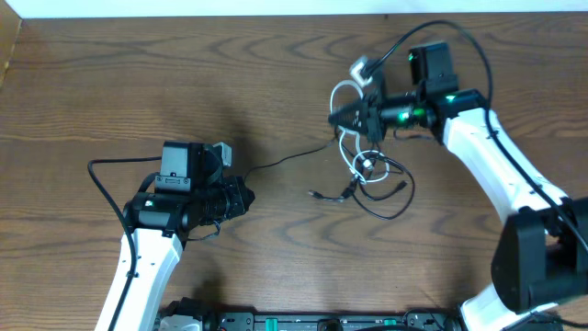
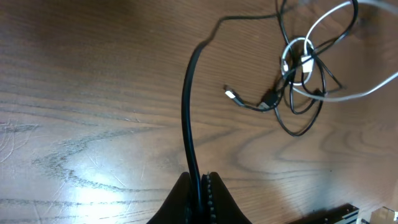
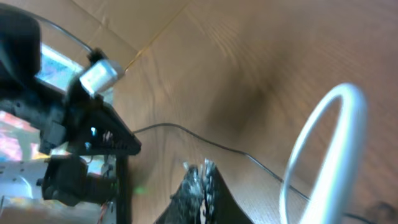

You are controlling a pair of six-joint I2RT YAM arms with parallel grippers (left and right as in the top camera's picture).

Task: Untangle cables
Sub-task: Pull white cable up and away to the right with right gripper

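The cables lie as a tangle (image 1: pixel 367 170) of thin black and white cords right of the table's middle. From it a thin black cable (image 1: pixel 285 161) runs left, slack, into my left gripper (image 1: pixel 246 197), which is shut on it. The left wrist view shows that black cable (image 2: pixel 186 106) leaving my shut left gripper (image 2: pixel 200 180) toward the tangle (image 2: pixel 305 68). My right gripper (image 1: pixel 334 118) hovers high above the table, shut on the white cable (image 1: pixel 342 90), whose plug end (image 1: pixel 360 66) hangs down at the tangle. In the right wrist view the white cable (image 3: pixel 345 92) arcs close by my right gripper (image 3: pixel 202 169).
A small loose plug (image 1: pixel 317 194) lies left of the tangle. The table's back edge (image 1: pixel 276 17) runs along the top. The black frame (image 1: pixel 312 322) of the arm bases sits along the front edge. The left arm (image 3: pixel 62 124) shows in the right wrist view.
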